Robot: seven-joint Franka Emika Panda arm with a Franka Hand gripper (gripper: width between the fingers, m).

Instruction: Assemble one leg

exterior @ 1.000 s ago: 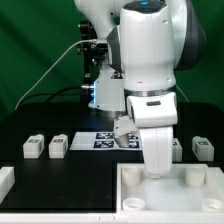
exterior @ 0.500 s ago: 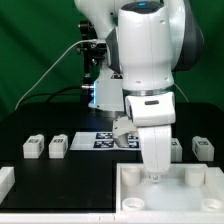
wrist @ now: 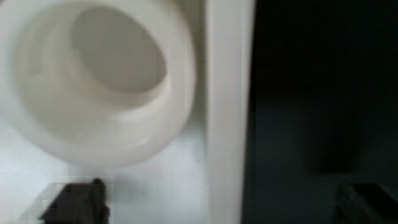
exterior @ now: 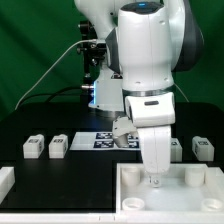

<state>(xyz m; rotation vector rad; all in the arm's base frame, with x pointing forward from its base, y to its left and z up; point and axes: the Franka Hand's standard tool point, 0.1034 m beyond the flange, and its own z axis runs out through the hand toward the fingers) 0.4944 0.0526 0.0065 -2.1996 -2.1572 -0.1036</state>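
Note:
My gripper (exterior: 154,180) hangs low over the far edge of the large white tray-like piece (exterior: 190,203), between its two far corner sockets. In the wrist view the gripper (wrist: 222,205) is open and empty. Its dark fingertips (wrist: 71,203) stand wide apart across the piece's rim (wrist: 226,100), beside a round socket (wrist: 98,90). Two white legs (exterior: 33,148) (exterior: 58,146) with tags lie at the exterior view's left. Another leg (exterior: 202,148) lies at the right, and a further one (exterior: 177,147) is partly hidden behind the arm.
The marker board (exterior: 105,140) lies on the black table behind the gripper. A white corner piece (exterior: 5,180) sits at the exterior view's left edge. A green backdrop and cables stand behind the arm.
The gripper has opened at the tray-like piece's far edge over the last second. The legs have not moved.

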